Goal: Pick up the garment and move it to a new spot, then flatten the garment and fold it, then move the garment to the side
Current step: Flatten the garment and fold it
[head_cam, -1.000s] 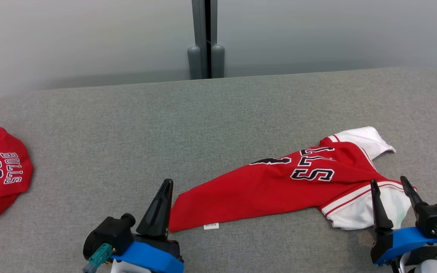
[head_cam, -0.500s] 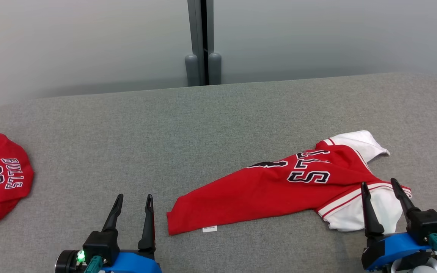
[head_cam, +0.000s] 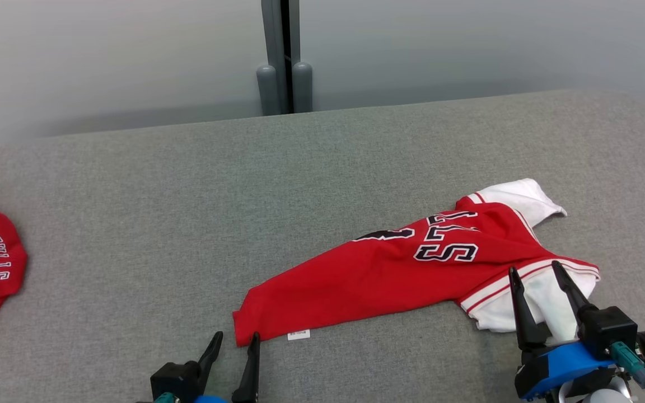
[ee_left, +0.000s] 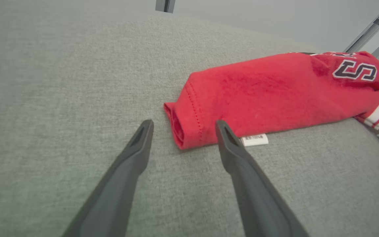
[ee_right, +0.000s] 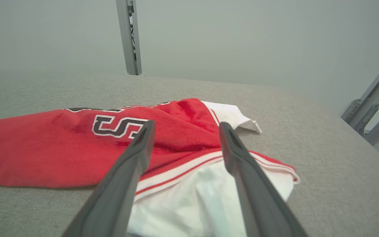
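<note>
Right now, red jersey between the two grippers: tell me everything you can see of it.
The red jersey lies rumpled, stretched diagonally on the grey fabric surface, not flattened. Soft knit look; black white-edged lettering; white sleeves with red-and-white striped trim; a small white tag at the near hem corner. The open left gripper brackets that corner; the open right gripper straddles the near white sleeve. Whether either touches it cannot be told.
</note>
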Tool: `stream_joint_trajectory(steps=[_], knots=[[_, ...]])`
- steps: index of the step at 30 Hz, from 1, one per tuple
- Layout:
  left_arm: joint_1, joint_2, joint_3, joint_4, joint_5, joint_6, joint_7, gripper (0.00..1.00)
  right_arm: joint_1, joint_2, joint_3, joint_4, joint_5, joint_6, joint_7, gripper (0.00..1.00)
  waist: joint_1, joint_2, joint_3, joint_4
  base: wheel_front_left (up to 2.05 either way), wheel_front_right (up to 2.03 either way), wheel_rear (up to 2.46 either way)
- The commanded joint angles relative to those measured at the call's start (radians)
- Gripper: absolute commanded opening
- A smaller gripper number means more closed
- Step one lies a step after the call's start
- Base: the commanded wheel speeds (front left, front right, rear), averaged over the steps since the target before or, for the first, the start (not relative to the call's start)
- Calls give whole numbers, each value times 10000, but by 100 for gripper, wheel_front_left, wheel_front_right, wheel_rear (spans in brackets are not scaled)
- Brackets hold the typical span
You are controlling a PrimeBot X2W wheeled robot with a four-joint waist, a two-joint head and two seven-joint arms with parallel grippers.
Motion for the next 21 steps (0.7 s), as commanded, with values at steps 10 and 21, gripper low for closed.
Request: stream_joint_trajectory(steps=[10,21], knots=[[-659,5,-811,467,-828,-66,-27,100,-116,-2,-151,-29,-52,-3,-12,100,-1,0,252,-247,0,0,0],[-866,215,-1285,-378,-598,-70,-28,0,-130,11,-65,73,-18,-3,-12,100,-1,0,231,-94,0,0,0]])
